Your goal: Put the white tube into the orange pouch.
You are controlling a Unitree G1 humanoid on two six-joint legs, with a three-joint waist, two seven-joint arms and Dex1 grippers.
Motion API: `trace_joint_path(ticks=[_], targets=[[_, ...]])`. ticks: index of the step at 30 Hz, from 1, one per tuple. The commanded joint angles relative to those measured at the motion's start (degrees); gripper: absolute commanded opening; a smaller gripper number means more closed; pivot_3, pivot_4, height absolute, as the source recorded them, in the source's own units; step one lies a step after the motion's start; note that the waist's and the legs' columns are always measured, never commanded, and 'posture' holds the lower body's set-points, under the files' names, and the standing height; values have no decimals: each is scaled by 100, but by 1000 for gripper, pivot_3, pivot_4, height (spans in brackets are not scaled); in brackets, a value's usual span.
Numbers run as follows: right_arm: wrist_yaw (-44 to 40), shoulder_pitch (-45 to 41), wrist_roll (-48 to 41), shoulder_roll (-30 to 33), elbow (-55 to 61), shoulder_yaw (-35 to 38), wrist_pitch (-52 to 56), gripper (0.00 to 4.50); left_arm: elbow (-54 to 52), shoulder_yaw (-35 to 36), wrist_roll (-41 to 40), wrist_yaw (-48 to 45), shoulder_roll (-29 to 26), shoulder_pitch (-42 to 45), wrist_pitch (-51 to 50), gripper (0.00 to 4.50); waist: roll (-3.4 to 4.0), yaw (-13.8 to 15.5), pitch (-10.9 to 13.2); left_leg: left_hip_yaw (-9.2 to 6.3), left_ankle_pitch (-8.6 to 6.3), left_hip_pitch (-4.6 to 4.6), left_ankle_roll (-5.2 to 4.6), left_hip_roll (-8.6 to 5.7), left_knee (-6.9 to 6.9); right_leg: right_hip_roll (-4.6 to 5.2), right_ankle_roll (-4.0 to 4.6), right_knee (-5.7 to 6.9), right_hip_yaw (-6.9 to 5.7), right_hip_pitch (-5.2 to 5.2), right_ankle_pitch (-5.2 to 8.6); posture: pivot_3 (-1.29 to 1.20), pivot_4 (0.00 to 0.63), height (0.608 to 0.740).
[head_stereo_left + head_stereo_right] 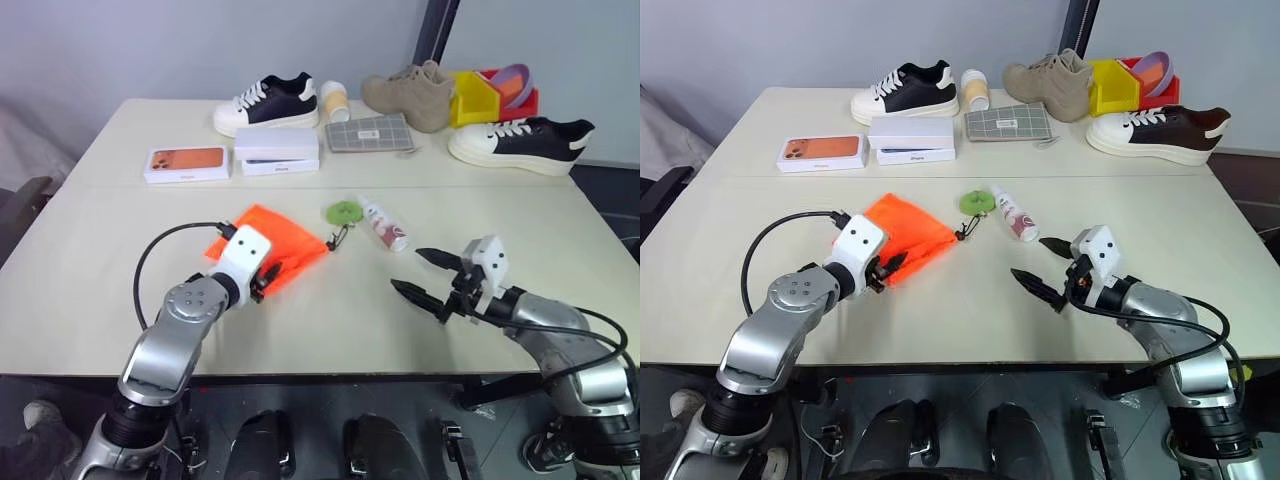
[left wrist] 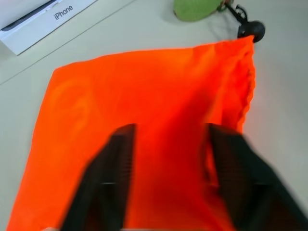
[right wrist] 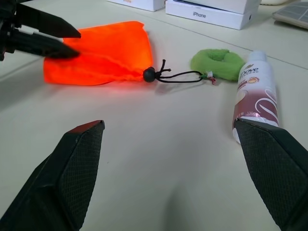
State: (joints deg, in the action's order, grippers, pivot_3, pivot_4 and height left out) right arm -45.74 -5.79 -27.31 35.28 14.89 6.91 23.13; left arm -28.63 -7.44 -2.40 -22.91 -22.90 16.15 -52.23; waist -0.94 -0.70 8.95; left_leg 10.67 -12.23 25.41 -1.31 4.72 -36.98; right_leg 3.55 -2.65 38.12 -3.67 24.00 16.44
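Just beyond the left pincer (image 1: 262, 278), the bright neon-orange soft fabric pouch (image 1: 268, 244) lies flat on the pale cream table (image 1: 330, 320). The two black fingers (image 2: 111, 178) stand apart over the cloth near its gathered mouth; whether they have pinched any fabric cannot be told. That placing suits a grip on the opening edge, which would have to be lifted or held agape before anything can go in.

The small white plastic tube with the red-pink label and white cap (image 1: 384, 225) lies on its side just past the right pincer (image 1: 425, 274), toward the far side of the table and slightly inward. This pincer is spread wide and empty, raised above the table short of the tube, apparently waiting to take it once the pouch is secured. Between tube and pouch, the flat round green disc (image 1: 345, 211) rests at the end of the dark drawstring cord (image 3: 180, 76), so the cord could snag if the pouch is pulled.

Well beyond both pincers, along the far edge, stand white phone boxes (image 1: 276, 150), black-and-white sneakers (image 1: 268, 103), a tan shoe (image 1: 410, 95), a grey checked case (image 1: 368, 133) and red and yellow bins (image 1: 490, 96), all in front of a plain grey wall (image 1: 200, 40).
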Motion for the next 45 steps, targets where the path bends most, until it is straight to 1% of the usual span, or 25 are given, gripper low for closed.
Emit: trace_joint_path(ticks=[1,2,8,11,14,15,16,18,19,20,22,25,32,39,45], targets=[[-28,-78,-20,8,103,84,-123,4500,-252,155,-114,51,52,-49,117,109,0,-1,0,0,0,0,0,0,0,0,0,0,0,0,0,0,150,740],[-38,-70,-18,11,92,96,-137,4500,-242,169,-131,67,64,-61,134,44,0,-1,0,0,0,0,0,0,0,0,0,0,0,0,0,0,150,740],[-66,-45,-7,13,59,126,-199,4500,-173,342,-280,122,138,-83,120,44,0,-2,0,0,0,0,-1,0,-1,0,0,0,-1,-1,0,0,150,740],[-77,-38,10,3,12,122,-245,4500,-259,365,-506,-73,150,-96,250,44,0,1,0,0,0,-1,-1,0,-1,0,0,0,-1,-1,0,0,150,740],[-58,-57,34,-27,-15,77,-270,4500,-473,327,-875,-348,211,17,358,851,0,3,0,0,-1,0,-1,0,-2,0,0,0,-1,-2,0,0,150,740],[-51,-63,38,-37,-16,63,-274,4500,-510,172,-841,-411,135,78,424,1247,0,1,0,0,-1,0,-1,0,-2,0,0,0,-1,-2,0,0,150,740],[-47,-66,41,-44,-16,54,-276,4500,-526,3,-771,-450,48,129,482,1830,0,1,0,0,-1,-1,-1,0,-2,0,0,0,-1,-3,0,0,150,740],[-42,-89,50,-61,-29,37,-277,4500,-511,-276,-643,-494,-97,224,572,2792,1,-3,-1,0,-1,-2,-1,0,-2,-1,0,0,-1,-3,0,0,150,740],[-40,-94,50,-65,-32,35,-278,4500,-489,-443,-545,-504,-183,265,619,3144,1,-3,-1,0,-1,-3,-1,0,-2,-1,0,0,-1,-4,0,0,150,740],[-38,-91,47,-67,-26,38,-276,4500,-435,-708,-359,-507,-313,314,677,3720,1,-3,0,0,-1,-3,-1,0,-2,-1,0,0,-1,-5,0,0,150,740],[-30,-77,37,-68,-5,49,-267,4500,-316,-1055,-102,-458,-448,377,735,3720,2,-3,-1,0,-1,-3,-1,0,-2,-1,0,0,-1,-4,0,0,150,740],[-19,-51,32,-64,24,73,-254,4500,-151,-1175,69,-309,-416,427,702,3720,2,-1,-1,0,-1,-3,-1,0,-2,-1,2,0,-1,-4,1,0,150,740],[16,17,14,-62,116,94,-224,4500,107,-1036,345,47,-332,322,489,3720,1,-3,-1,-1,-1,-2,-2,0,-3,0,3,0,-1,-3,1,0,150,740],[47,-55,12,-89,121,30,-197,4500,207,-739,177,208,21,232,374,3720,1,2,-1,-1,-2,-2,-3,0,-4,0,1,0,-1,-4,0,0,150,740],[47,-89,13,-98,118,7,-189,4500,223,-800,240,273,105,207,359,3720,1,0,-1,-1,-2,-2,-3,0,-3,0,0,0,-1,-4,0,0,150,740]])
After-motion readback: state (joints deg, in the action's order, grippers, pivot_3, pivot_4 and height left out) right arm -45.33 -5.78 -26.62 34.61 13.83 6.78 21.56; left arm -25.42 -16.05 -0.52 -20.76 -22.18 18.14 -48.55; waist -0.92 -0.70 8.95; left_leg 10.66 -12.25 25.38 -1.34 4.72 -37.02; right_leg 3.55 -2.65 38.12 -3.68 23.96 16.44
